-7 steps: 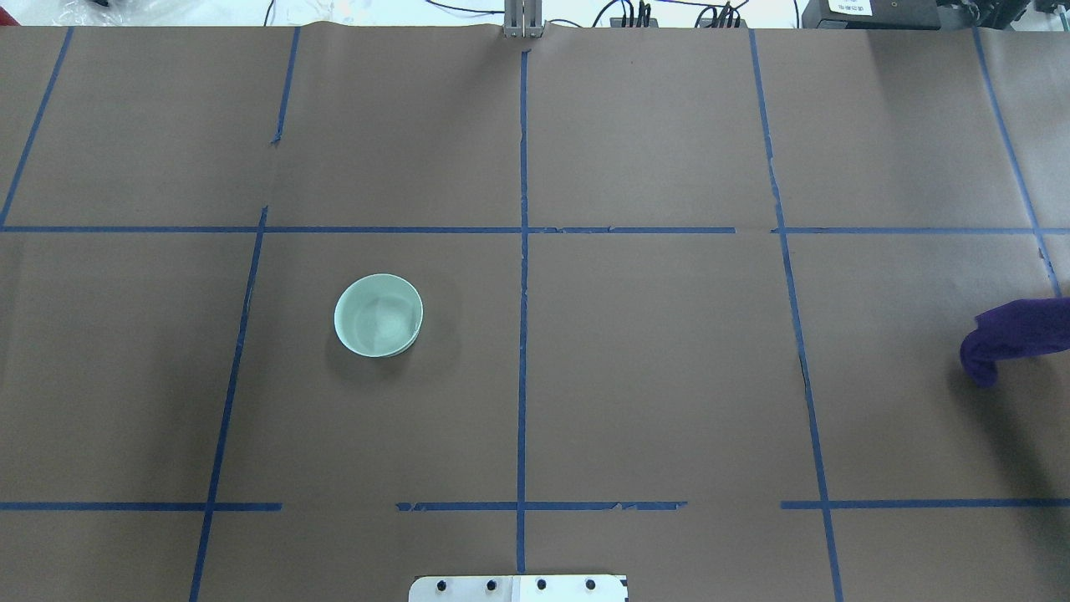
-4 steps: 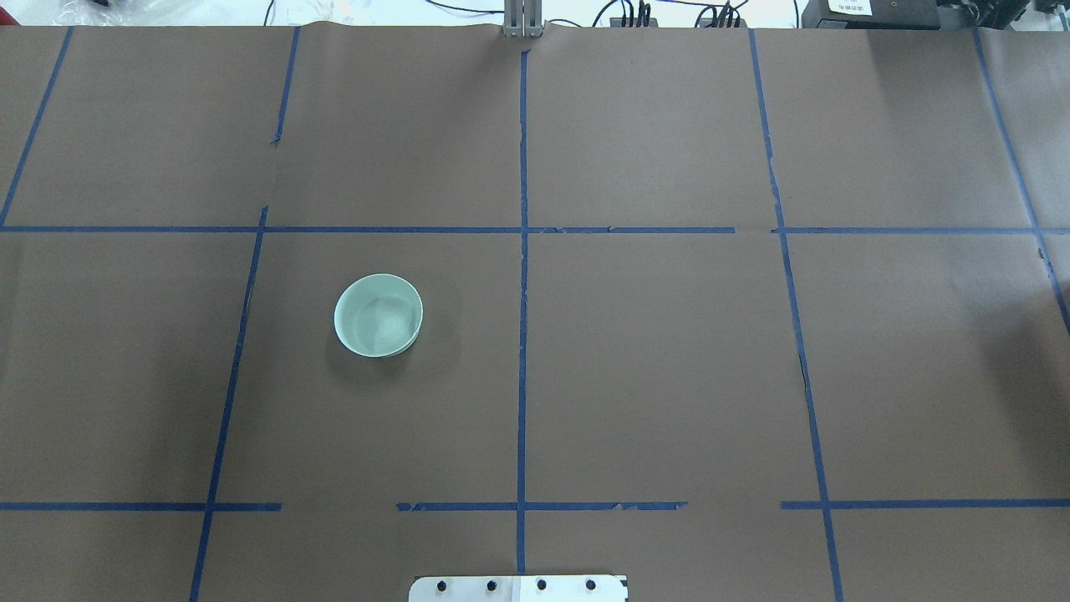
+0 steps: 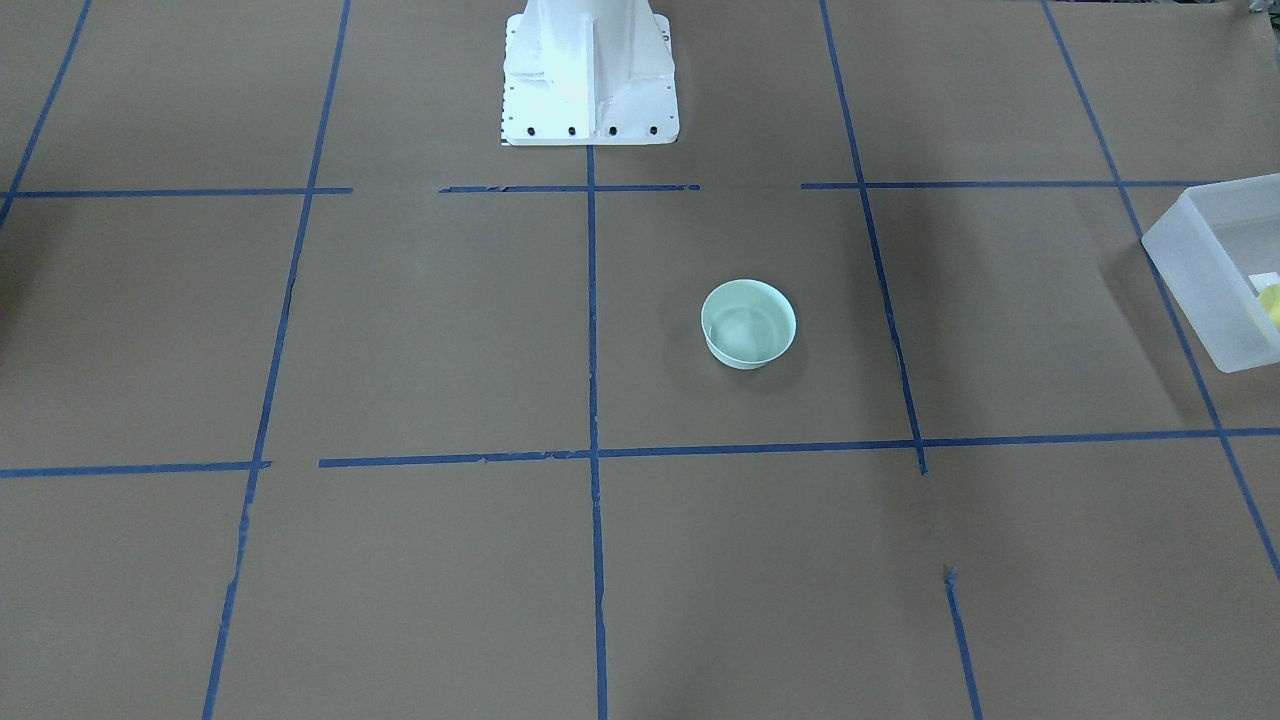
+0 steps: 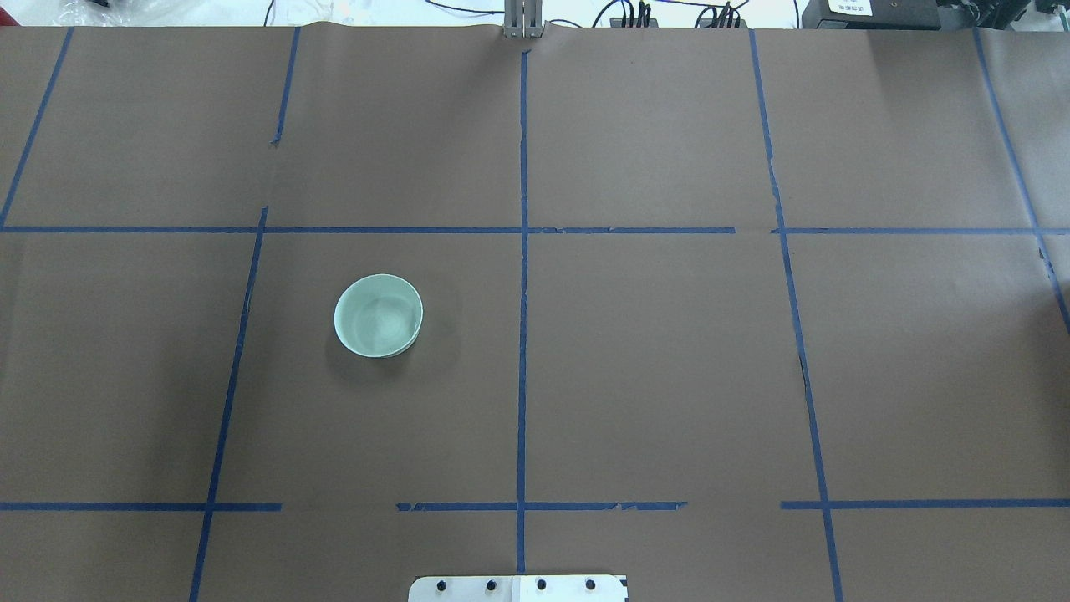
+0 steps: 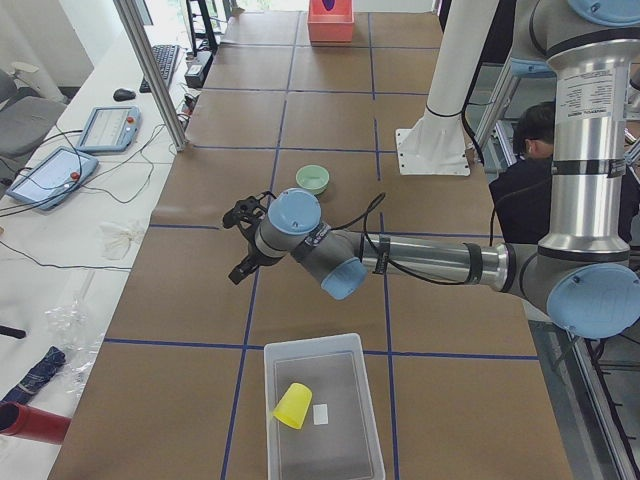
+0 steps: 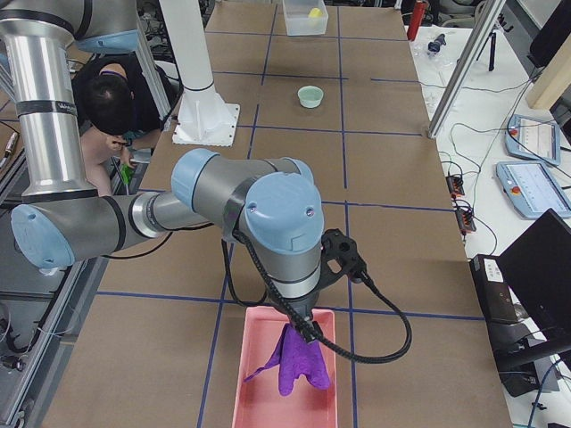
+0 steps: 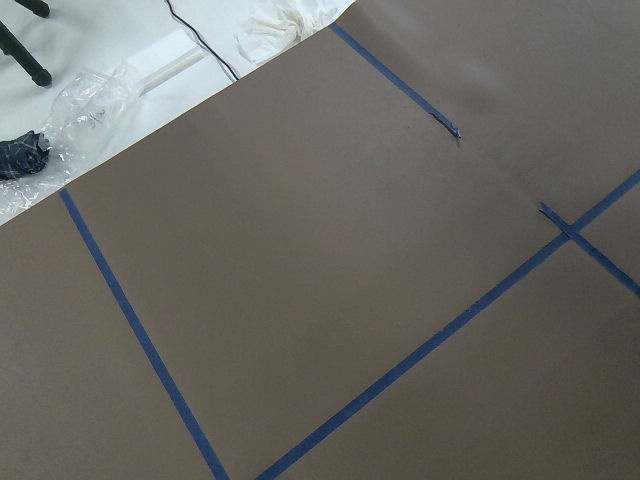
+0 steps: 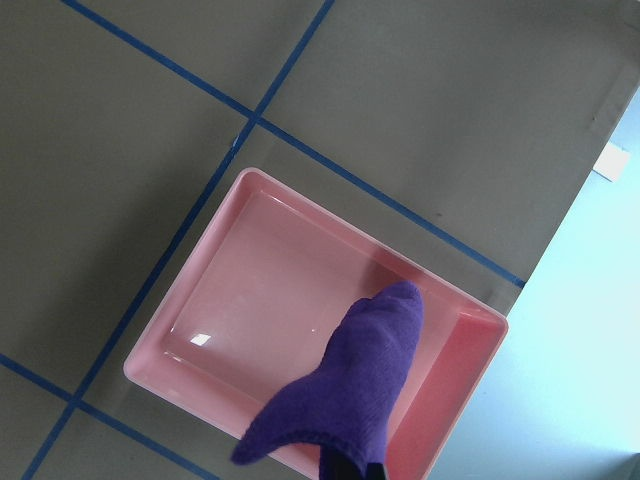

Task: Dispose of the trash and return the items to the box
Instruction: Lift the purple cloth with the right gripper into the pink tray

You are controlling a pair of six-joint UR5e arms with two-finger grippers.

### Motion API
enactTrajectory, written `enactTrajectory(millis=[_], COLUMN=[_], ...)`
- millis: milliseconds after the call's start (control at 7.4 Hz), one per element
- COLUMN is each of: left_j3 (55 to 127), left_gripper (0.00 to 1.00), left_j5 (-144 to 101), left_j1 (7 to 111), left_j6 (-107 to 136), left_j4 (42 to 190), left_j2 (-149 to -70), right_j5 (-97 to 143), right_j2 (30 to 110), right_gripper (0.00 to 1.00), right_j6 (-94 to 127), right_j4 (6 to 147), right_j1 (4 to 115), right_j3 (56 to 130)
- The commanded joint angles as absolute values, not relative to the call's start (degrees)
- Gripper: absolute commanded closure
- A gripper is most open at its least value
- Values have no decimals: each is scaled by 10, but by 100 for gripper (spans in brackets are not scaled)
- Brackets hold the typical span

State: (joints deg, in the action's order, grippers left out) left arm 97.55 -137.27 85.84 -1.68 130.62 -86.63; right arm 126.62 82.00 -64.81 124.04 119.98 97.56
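The mint-green bowl (image 4: 378, 315) stands upright and empty on the brown table, left of centre; it also shows in the front view (image 3: 748, 322). The frosted box (image 5: 322, 410) sits at the table's left end with the yellow cup (image 5: 292, 405) lying inside; its corner shows in the front view (image 3: 1215, 270). My left gripper (image 5: 237, 243) hovers over bare table between box and bowl; I cannot tell if it is open. My right gripper (image 6: 306, 330) is shut on the purple cloth (image 8: 350, 395), which hangs over the pink tray (image 8: 260, 300).
The pink tray (image 6: 239, 392) lies at the table's right end. The white robot base (image 3: 588, 80) stands at the near middle edge. A person (image 6: 111, 98) crouches behind the base. Tablets and cables lie off the far edge.
The purple cloth, at the overhead view's right edge 0.9 s ago, has moved right out of that view. The bowl has not moved.
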Motion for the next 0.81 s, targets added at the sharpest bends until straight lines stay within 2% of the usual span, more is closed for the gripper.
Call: enactTrajectory(millis=[0, 135, 405, 676], left_j3=[984, 987, 1024, 1057], left_gripper=[0, 0, 0, 0], left_j5=[-1372, -1372, -1365, -1292], left_j1=[855, 850, 774, 672], left_j6=[2, 30, 170, 336], left_j4=[1307, 1305, 1304, 1304], left_j2=[-865, -867, -882, -910], right_j5=[1306, 1339, 1351, 1349], right_j2=[864, 871, 889, 908], right_gripper=[0, 0, 1, 0], right_j6=[-579, -505, -320, -184], right_j4=[1203, 1203, 1179, 1096], right_j1=[1162, 1131, 1055, 965], right_j3=[983, 997, 1066, 1088])
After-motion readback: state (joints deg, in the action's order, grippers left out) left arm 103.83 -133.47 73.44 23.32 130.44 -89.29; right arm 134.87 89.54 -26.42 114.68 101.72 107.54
